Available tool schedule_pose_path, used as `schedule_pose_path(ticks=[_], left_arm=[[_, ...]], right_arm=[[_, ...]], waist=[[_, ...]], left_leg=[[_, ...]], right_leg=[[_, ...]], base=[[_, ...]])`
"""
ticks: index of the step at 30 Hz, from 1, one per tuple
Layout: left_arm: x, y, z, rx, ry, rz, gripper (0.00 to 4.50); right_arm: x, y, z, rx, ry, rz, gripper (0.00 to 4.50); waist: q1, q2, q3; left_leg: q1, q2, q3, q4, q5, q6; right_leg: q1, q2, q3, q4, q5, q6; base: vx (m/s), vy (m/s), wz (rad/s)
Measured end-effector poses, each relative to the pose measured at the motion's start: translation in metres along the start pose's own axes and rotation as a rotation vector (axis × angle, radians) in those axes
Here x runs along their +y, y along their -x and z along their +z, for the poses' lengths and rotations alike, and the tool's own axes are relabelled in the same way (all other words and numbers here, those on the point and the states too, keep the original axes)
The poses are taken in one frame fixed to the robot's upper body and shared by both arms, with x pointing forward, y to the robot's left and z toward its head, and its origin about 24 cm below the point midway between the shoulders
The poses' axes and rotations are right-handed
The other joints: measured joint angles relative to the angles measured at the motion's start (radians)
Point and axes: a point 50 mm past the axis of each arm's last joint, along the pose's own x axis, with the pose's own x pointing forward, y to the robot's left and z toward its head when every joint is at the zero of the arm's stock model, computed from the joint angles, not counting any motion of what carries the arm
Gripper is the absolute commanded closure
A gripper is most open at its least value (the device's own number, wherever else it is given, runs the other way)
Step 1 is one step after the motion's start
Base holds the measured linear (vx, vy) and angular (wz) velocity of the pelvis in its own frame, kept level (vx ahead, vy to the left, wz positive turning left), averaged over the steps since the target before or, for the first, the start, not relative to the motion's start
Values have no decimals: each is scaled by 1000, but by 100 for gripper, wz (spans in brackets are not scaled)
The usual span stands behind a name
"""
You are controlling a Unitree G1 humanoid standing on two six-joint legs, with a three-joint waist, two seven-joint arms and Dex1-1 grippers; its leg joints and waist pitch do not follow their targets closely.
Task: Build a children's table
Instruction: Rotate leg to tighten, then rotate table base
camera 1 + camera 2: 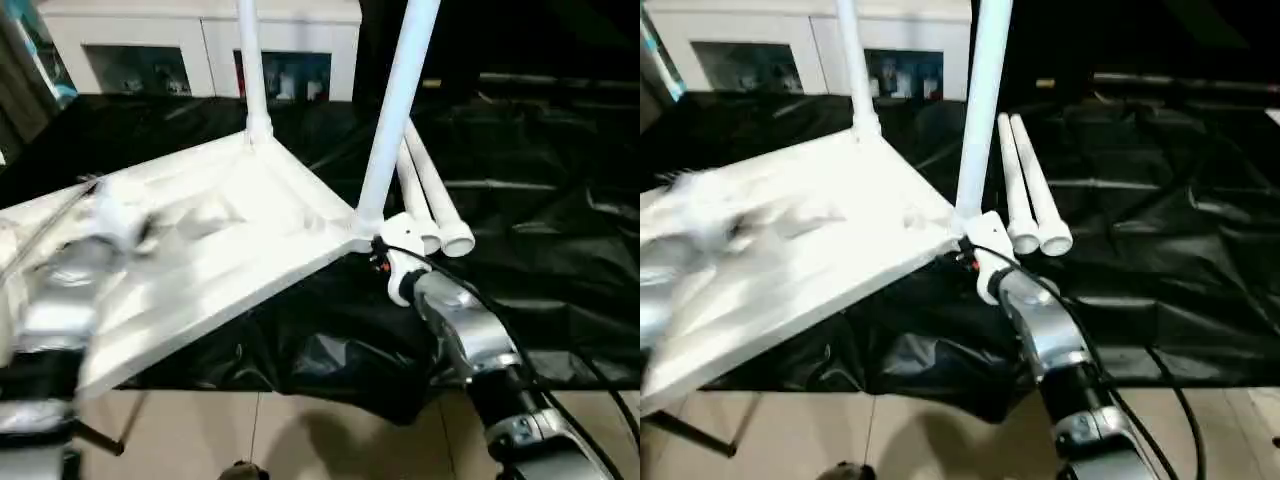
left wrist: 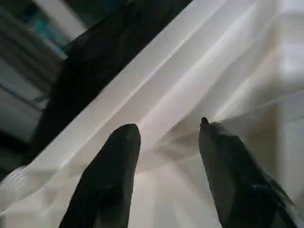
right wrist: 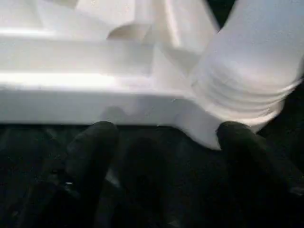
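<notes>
tabletop [image 1: 230, 240] lies inverted so legs [image 1: 395, 110] screw upward; two spares [image 1: 440, 215] wait at three o'clock. left gripper [image 2: 164, 142] and right gripper [image 3: 156, 137] both gape, empty.

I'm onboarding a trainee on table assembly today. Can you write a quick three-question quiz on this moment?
1. How many legs stand fitted in the upturned table top?
2. True or false: two loose legs lie side by side on the black cloth.
3. The right tool is: A) shut on a leg, B) open beside the top's corner.

Key: 1) two; 2) true; 3) B.
</notes>
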Motion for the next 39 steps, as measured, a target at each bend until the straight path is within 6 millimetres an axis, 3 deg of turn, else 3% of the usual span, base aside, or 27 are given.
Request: schedule_pose_path(ticks=[3, 5, 7, 8, 10, 13, 21, 23, 27, 30, 34, 39], left_arm=[[5, 3, -11, 65, -1, -2, 199], [5, 4, -19, 110, 0, -23, 234], [8, 4, -28, 164, -5, -28, 237], [10, 4, -29, 176, -9, -26, 265], [13, 5, -32, 203, -22, -29, 273], [13, 5, -35, 247, -42, -83, 308], [-7, 7, -36, 295, -112, -366, 368], [-9, 11, -34, 292, -145, -443, 390], [-20, 23, -26, 258, -173, -662, 408], [-33, 33, -20, 222, -174, -833, 445], [-51, 43, -14, 177, -171, -1018, 450], [-69, 42, -5, 128, -183, -1125, 450]], right_arm=[[9, -4, -7, 54, -14, 26, 136], [8, -5, -8, 71, -4, 23, 156], [6, -7, -3, 68, 9, 14, 169], [5, -7, -1, 65, 13, 9, 185], [5, -8, 0, 68, 14, 8, 188], [5, -10, -2, 84, 9, 12, 226], [9, -21, 3, 91, 14, 45, 283], [9, -25, 4, 96, 12, 47, 309], [4, -29, 5, 100, 4, 38, 320], [3, -30, 5, 103, 5, 36, 360], [4, -31, 4, 96, 8, 41, 393], [1, -33, 5, 99, 17, 38, 429]], waist=[[1, 0, 0], [5, 0, 0], [4, 0, 0], [4, 0, 0], [4, 0, 0], [3, 0, 0], [1, -1, 0], [0, -3, 0], [0, -4, -1], [0, -7, -1], [-2, -13, -1], [0, -16, 0]], left_leg=[[0, 0, 0, 0, 0, -1], [0, 0, -1, 0, 0, -1], [0, 0, -1, 0, 1, -1], [0, 0, -1, 0, 1, -1], [0, 0, -2, 0, 1, -1], [-1, -1, -1, 0, 1, -1], [0, 0, -1, -1, 1, -1], [0, 0, -1, -1, 1, -1], [0, -1, 1, -1, 1, -1], [0, -1, 1, -1, 1, -1], [0, -1, 2, -1, 1, -1], [1, 0, 2, -1, 2, -2]], right_leg=[[0, 0, 0, 0, 2, 1], [0, 0, 0, 0, 2, 1], [-1, 0, 0, 0, 4, 2], [-1, 0, 0, 0, 4, 2], [-1, 0, 0, 0, 4, 2], [-1, 0, 0, 0, 4, 2], [-1, 0, 0, 0, 4, 2], [-1, 0, 0, 0, 4, 2], [-1, -2, 0, -1, 4, 1], [-1, -2, 0, 0, 4, 1], [-1, -2, 0, 1, 4, 1], [-2, -2, 0, 5, 4, 1]], base=[[0, 0, 0], [0, 0, 0], [0, 0, 0], [0, 0, 0], [0, 0, 0], [0, 0, 0], [0, 0, 0], [0, 0, 0], [0, 0, 0], [0, 0, 0], [0, 0, 0], [0, 0, 0]])
